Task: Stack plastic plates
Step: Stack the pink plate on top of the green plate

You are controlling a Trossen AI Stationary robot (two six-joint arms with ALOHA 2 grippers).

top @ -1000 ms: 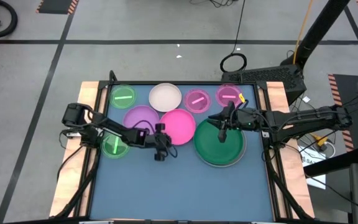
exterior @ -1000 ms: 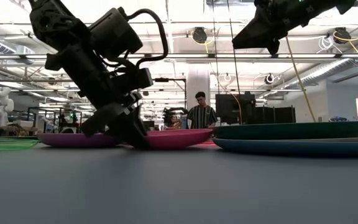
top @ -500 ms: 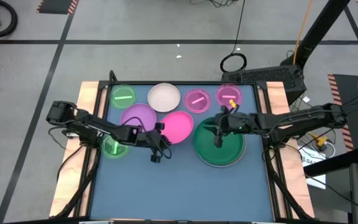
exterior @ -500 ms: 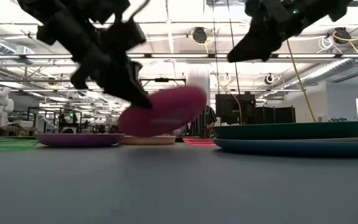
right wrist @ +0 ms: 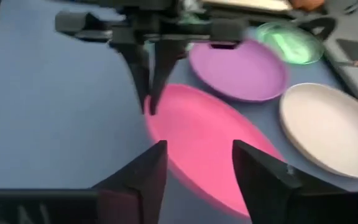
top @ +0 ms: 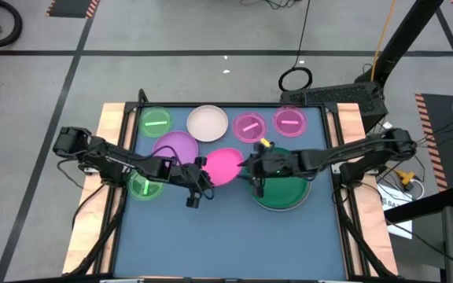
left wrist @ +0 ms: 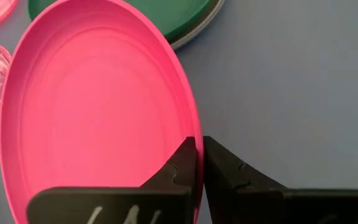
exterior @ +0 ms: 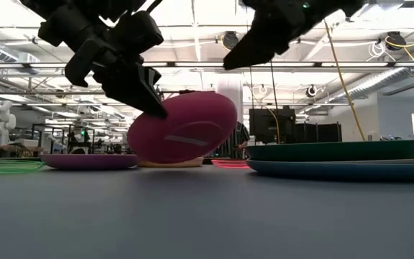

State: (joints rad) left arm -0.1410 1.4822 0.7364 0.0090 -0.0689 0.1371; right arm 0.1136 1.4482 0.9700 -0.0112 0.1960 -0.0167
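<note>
The hot pink plate (top: 224, 167) hangs tilted above the table's middle, held by my left gripper (top: 203, 167), which is shut on its rim. My right gripper (top: 255, 167) hovers open just right of it, over the left rim of the dark green plate (top: 283, 190); nothing is between its fingers (right wrist: 148, 171). The dark green plate lies on a blue plate (exterior: 343, 170). A purple plate (top: 175, 147) and a white plate (top: 209, 122) lie flat behind. My left gripper pinches the pink plate's rim (left wrist: 189, 121) between its two fingers, one on the hollow inner face and one on the underside. The fingers come from the table's left, slanting down. The plate is lifted off the table and tilted steeply (exterior: 185, 128).
Two translucent pink plates (top: 249, 126) (top: 289, 121) lie along the far edge, and translucent green ones sit at far left (top: 156, 121) and left (top: 142, 185). The near half of the blue mat (top: 226, 236) is bare. People stand in the room beyond the table.
My left gripper has shut on the pink plate's near-left rim and lifted it off the table; the plate has tipped from flat to steeply tilted. My right gripper has moved toward the table's left, from over the dark green plate to the pink plate's right edge.
</note>
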